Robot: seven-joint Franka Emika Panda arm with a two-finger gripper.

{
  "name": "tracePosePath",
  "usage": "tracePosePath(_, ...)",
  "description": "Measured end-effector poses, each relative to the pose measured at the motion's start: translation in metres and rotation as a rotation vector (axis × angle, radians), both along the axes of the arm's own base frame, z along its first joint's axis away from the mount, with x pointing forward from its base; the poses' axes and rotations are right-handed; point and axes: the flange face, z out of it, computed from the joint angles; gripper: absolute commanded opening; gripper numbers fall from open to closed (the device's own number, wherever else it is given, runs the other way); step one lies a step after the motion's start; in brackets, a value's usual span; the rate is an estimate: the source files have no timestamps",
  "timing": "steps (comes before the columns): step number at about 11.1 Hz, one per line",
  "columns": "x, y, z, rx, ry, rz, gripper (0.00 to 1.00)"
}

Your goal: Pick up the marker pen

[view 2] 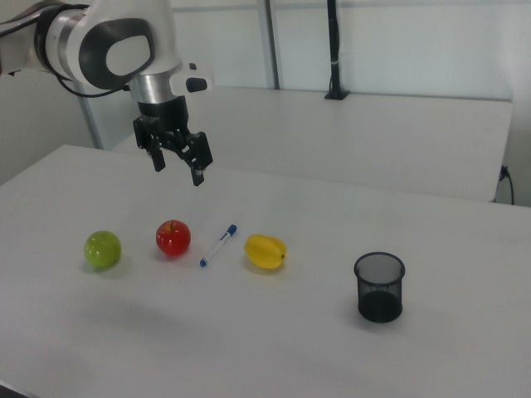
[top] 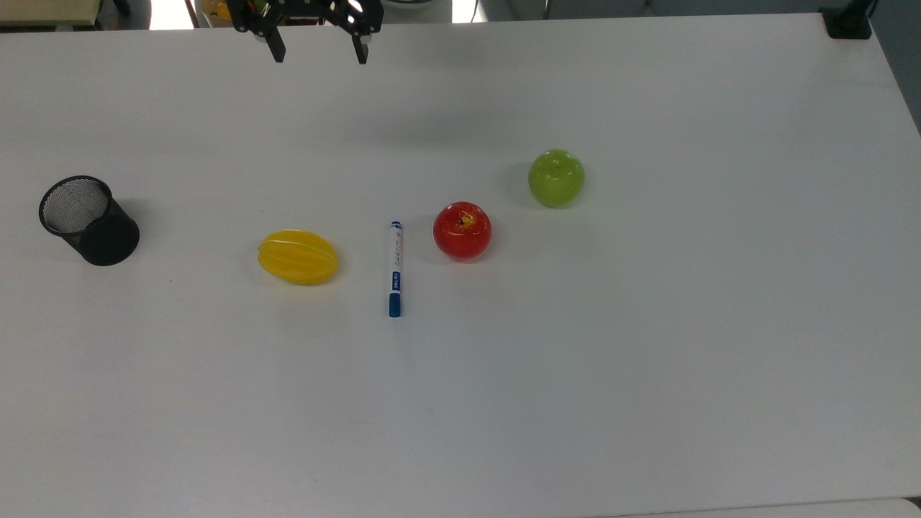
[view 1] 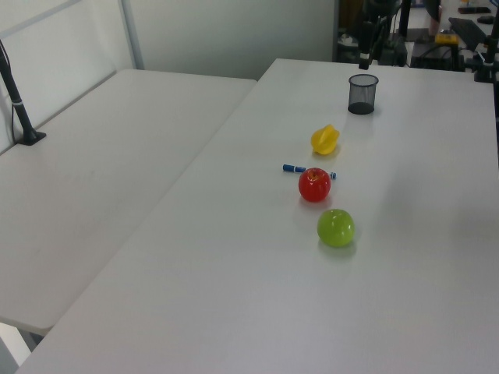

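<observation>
Right view: gripper (view 2: 177,169) open well away from marker pen (view 2: 217,245), fully unhidden.

glossy white arm (view 2: 141,41) with grey joint caps, black two-finger gripper (view 2: 177,168)

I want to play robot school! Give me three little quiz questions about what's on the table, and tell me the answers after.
1. True or false: the marker pen lies on the white table between the yellow fruit and the red apple.
2. Which colour is the apple farthest from the black mesh cup? A) red B) green C) yellow
3. Fill in: the gripper is open and holds ____.

Key:
1. True. The pen lies flat on the table with one fruit on each side.
2. B. The green apple sits beyond the red one.
3. Nothing. It hangs over the table's far edge in the top view, away from the pen.
</observation>
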Motion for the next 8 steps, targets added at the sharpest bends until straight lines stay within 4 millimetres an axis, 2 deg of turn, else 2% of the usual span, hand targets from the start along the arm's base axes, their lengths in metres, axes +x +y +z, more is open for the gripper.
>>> tracePosePath(3,-0.020,0.015,-0.006,-0.052,0.038,0.046,1.00)
tracePosePath(6,-0.026,-0.001,-0.005,-0.056,0.054,0.017,1.00)
tracePosePath(8,-0.026,-0.002,-0.004,-0.057,0.053,0.015,1.00)
